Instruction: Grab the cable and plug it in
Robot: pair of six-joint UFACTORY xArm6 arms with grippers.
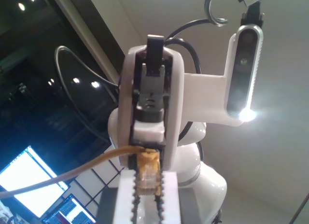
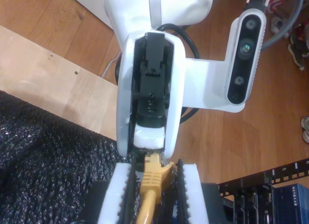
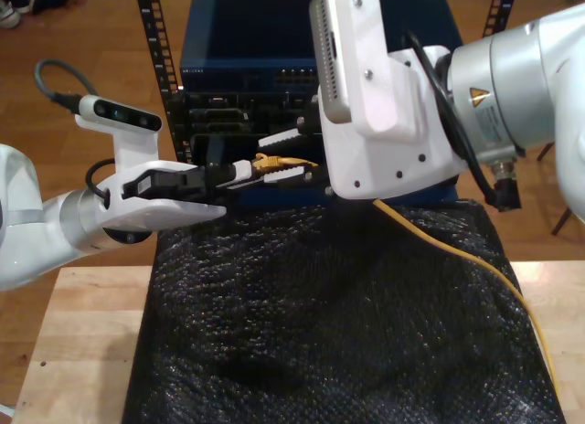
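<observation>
Cable (image 2: 150,185) clamped between the left pincer's toothed jaws.

The cable (image 3: 475,259) runs off the exterior view's lower right edge — its far end is cut off. In the first wrist view its plug (image 1: 147,178) sits partly behind my first hand's (image 1: 147,200) toothed pads (image 1: 126,200), details blurred.

white arms (image 3: 55,218) (black cabling)
</observation>
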